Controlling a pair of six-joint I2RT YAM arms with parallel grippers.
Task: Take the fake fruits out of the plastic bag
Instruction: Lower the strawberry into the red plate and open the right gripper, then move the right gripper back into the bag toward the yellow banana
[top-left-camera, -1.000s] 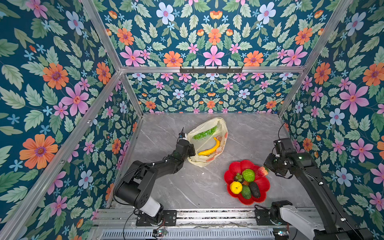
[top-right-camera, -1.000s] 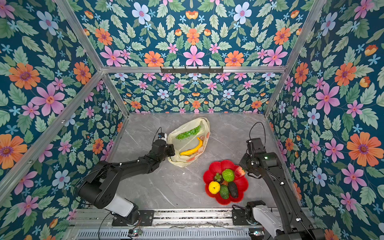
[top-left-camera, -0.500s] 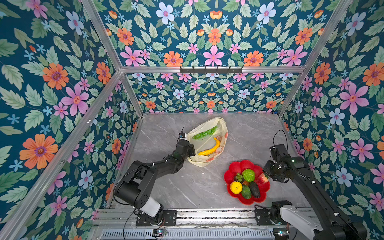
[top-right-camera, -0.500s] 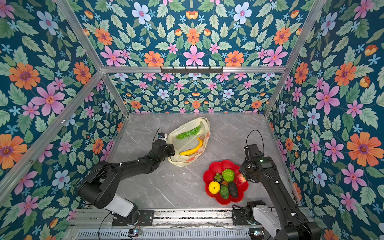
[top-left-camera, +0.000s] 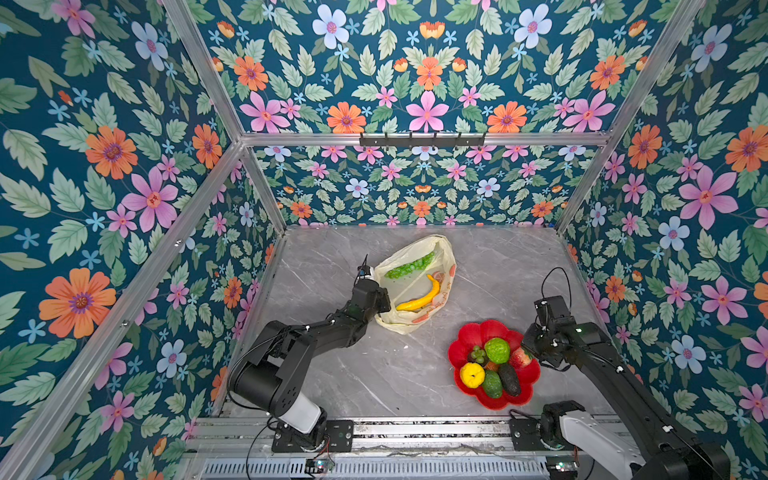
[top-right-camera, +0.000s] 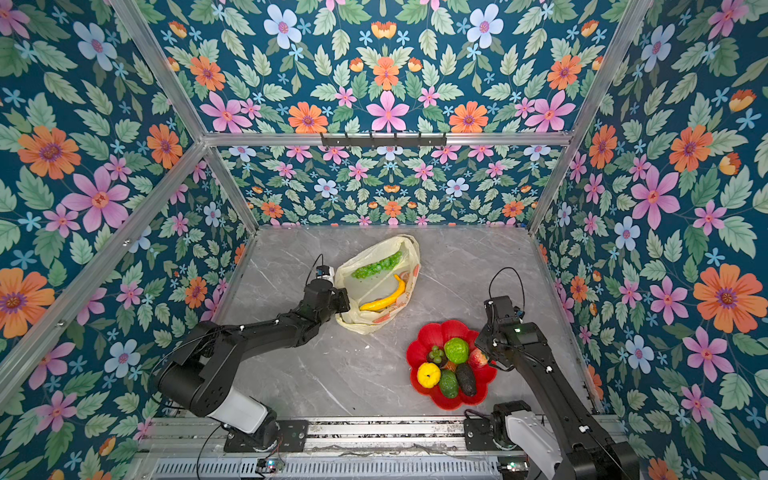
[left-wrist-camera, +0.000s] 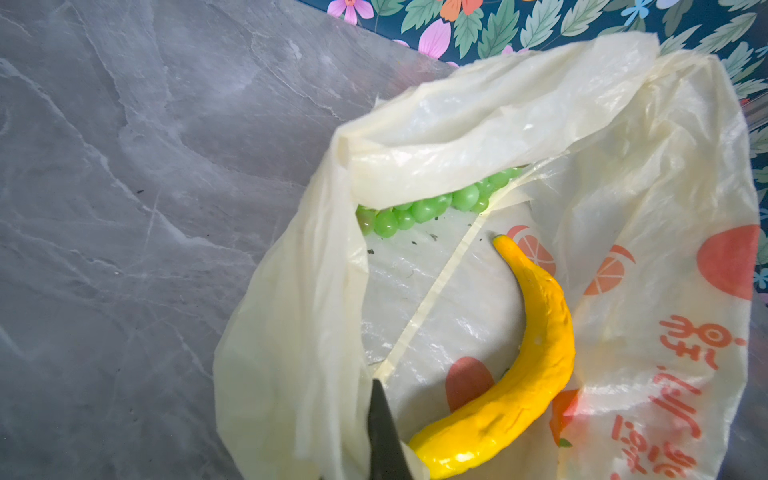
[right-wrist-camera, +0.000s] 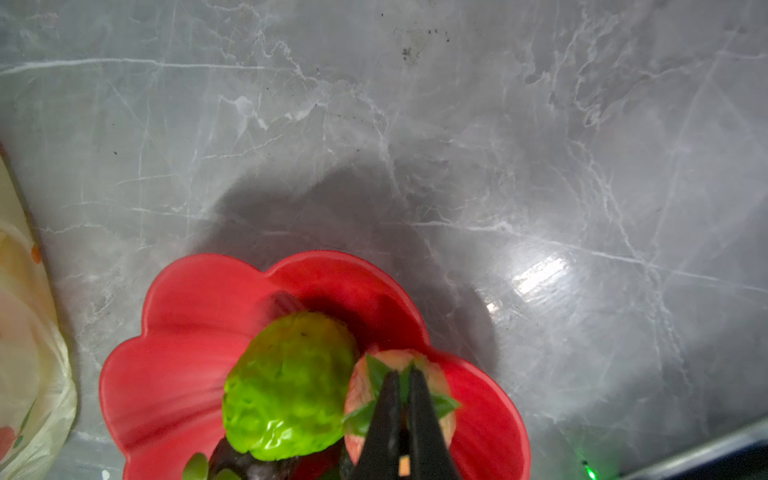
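1. Red dish (top-left-camera: 469, 332), lower right of centre in both top views, on the grey counter (top-left-camera: 365, 374), nearest the arm bases. Loaded with lemon (top-left-camera: 472, 374), two avocados (top-left-camera: 509, 379), mangosteen (top-left-camera: 478, 355) and lime-green bumpy fruit (top-left-camera: 497, 350).
2. Right tool (right-wrist-camera: 403, 380), at the dish's right rim. Jaws pinched together on the green leaf crown of the strawberry (right-wrist-camera: 438, 380), as shown in the right wrist view. Strawberry over the dish, just beside the bumpy fruit; resting or hanging not resolvable.
3. Left tool (left-wrist-camera: 382, 415), left of centre in the top views, at the left edge of the plastic bag (top-left-camera: 440, 249). Closed on a fold of the bag's rim, mouth held open.
4. Banana (top-left-camera: 419, 299), inside the bag, thick end just beside the left tool. Long axis diagonal, lower left to upper right of the frame; thin tip at the far end.
5. Grape bunch (top-left-camera: 409, 266), farthest, also inside the bag, partly under its upper flap, roughly parallel to the banana and apart from it.
6. Judged state: banana and grapes not yet out, task mostly done. Deciding relation: both fruits up and to the left of the right tool, well apart from it across bare counter. Left arm nearer but occupied with the bag. Probable requirement: strawberry released, then a reach by the right arm, jaws set across the banana's diagonal axis.
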